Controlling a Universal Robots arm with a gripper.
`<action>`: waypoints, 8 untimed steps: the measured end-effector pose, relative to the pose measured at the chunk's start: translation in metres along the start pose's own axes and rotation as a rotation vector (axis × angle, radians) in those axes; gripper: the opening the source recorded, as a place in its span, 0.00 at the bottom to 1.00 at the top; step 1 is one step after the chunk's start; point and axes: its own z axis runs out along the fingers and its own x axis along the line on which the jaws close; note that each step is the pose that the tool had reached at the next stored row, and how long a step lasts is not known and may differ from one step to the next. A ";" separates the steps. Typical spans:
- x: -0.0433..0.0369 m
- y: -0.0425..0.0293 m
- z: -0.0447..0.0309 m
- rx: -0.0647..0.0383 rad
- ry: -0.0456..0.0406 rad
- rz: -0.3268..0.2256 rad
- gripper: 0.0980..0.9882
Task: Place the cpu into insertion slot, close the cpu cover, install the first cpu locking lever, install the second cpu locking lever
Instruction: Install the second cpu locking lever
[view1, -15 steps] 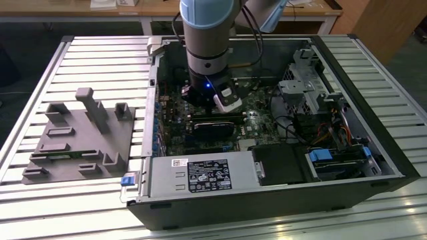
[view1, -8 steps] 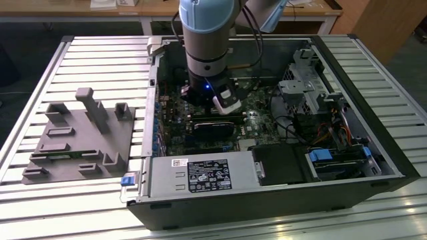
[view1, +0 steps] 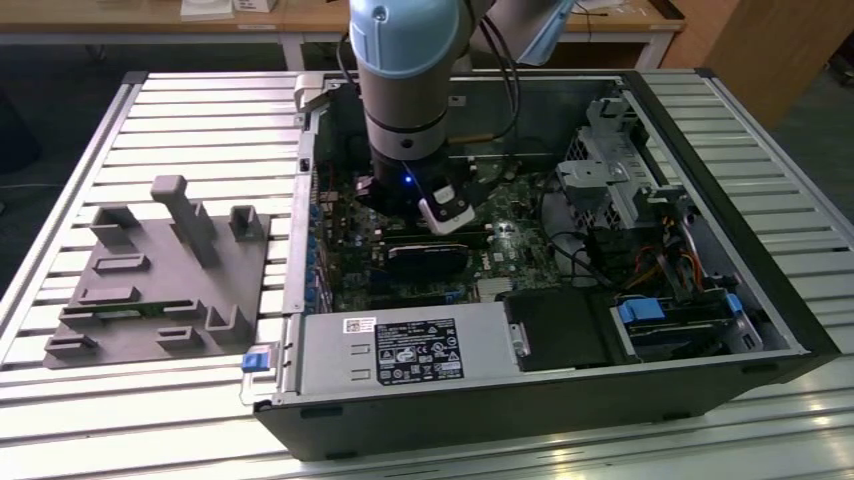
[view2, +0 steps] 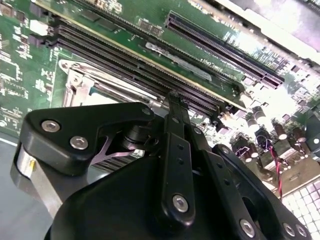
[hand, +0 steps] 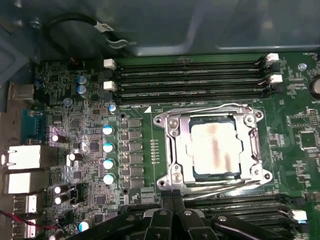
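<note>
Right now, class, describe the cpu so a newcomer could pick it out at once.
Find the green motherboard inside the open computer case. In the first wrist view, below the long black memory slots, sits a square silvery cpu cover. The cpu shows through its window: a flat pale metal square, smudged.

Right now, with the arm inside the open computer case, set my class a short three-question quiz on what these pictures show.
1. True or false: in the first wrist view the cpu lies in the insertion slot with the cpu cover down around it.
2. Multiple choice: in the exterior view, the grey fixture on the slatted table lies A) on the view's left of the computer case, B) on its right, C) inside it.
3. Fill in: in the first wrist view the gripper sits at the edge of the socket, between it and a bank of long black ____ slots.

Key: 1 true; 2 A; 3 memory.
</note>
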 end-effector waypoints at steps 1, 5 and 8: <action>0.0006 -0.0001 0.0006 -0.008 0.0005 0.000 0.01; 0.0024 -0.0008 0.0029 -0.031 0.0021 0.002 0.01; 0.0032 -0.0014 0.0048 -0.032 0.0027 0.002 0.01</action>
